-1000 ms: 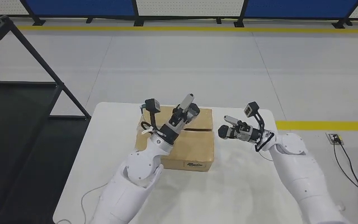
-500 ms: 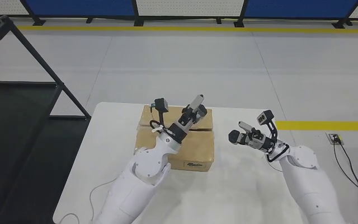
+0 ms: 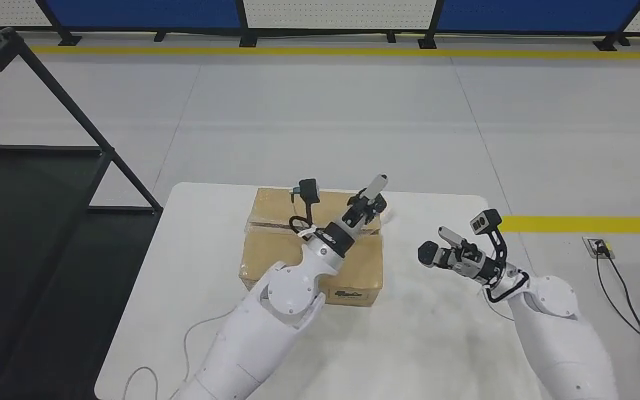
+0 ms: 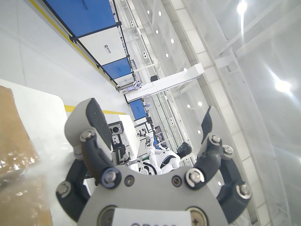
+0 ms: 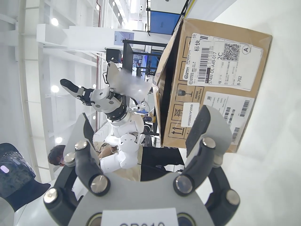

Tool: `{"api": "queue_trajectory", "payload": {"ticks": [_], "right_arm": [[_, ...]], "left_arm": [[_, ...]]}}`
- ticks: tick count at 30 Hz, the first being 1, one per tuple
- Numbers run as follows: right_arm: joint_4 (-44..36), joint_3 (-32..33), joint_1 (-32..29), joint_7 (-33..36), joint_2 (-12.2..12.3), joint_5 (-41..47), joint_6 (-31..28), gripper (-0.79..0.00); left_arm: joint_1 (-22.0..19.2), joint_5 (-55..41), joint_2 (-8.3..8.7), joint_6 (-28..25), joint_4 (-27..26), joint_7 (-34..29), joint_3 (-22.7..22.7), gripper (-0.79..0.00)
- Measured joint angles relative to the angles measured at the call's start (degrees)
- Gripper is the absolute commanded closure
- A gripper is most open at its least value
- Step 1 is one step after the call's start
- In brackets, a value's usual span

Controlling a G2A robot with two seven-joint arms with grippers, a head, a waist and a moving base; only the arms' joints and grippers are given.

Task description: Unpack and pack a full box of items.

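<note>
Brown cardboard box (image 3: 365, 268) with shipping labels sits mid white table (image 3: 200, 300); left gripper (image 3: 375, 190) above its far edge, right gripper (image 3: 432, 248) alongside, both spread, empty; likely stiff-walled, heavy, so lift flap edges at the seam.

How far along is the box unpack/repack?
Early. Done: nothing evident; the cardboard box has flaps that look mostly shut from above. In hand: nothing; the left gripper hovers over the box's corner, the right gripper sits beside it, apart, both with fingers open and empty. Left: open, unpack, repack.
</note>
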Motion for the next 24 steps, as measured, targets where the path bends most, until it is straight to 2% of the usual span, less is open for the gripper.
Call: {"api": "queue_trajectory", "payload": {"ticks": [7,13,18,24], "right_arm": [[-0.49,-0.27,-0.03,1.33,0.26,0.64,0.01,-0.785],[-0.75,-1.25,1.05,4.50,0.22,1.62,-1.59,-0.785],[-0.74,-1.36,1.99,8.30,0.33,3.99,-2.60,-0.785],[-0.77,-1.88,3.26,7.16,0.43,3.40,-2.42,-0.785]], "left_arm": [[-1.09,0.38,-1.31,-1.63,2.49,0.54,0.27,-0.785],[-0.04,0.34,-0.89,-2.99,-1.14,-0.90,-3.45,-0.785],[4.13,1.64,1.30,-2.49,-9.93,-5.71,-11.58,-0.785],[10.77,1.24,4.58,4.61,-21.67,-15.86,-25.53,-0.785]]}}
